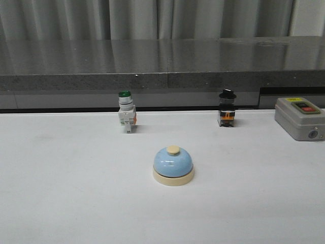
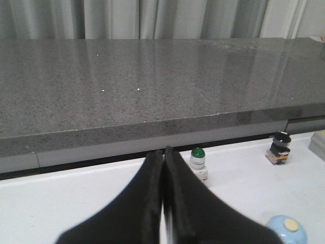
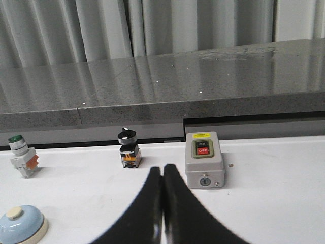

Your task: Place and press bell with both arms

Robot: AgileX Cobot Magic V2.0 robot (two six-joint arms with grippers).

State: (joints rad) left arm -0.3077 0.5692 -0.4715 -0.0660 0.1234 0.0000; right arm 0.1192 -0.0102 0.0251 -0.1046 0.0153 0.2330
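The light-blue bell (image 1: pixel 173 164) with its cream base and cream button stands upright in the middle of the white table. It also shows at the edge of the left wrist view as the bell (image 2: pixel 287 230) and of the right wrist view as the bell (image 3: pixel 20 224). Neither arm appears in the front view. My left gripper (image 2: pixel 163 151) is shut with nothing between its fingers, well away from the bell. My right gripper (image 3: pixel 162 169) is shut and empty too, apart from the bell.
A green-capped white push-button switch (image 1: pixel 126 111) stands behind the bell to the left, a black-knobbed switch (image 1: pixel 227 108) behind to the right. A grey box with a red button (image 1: pixel 300 117) sits at the far right. A dark grey stone ledge (image 1: pixel 162 63) runs along the table's back.
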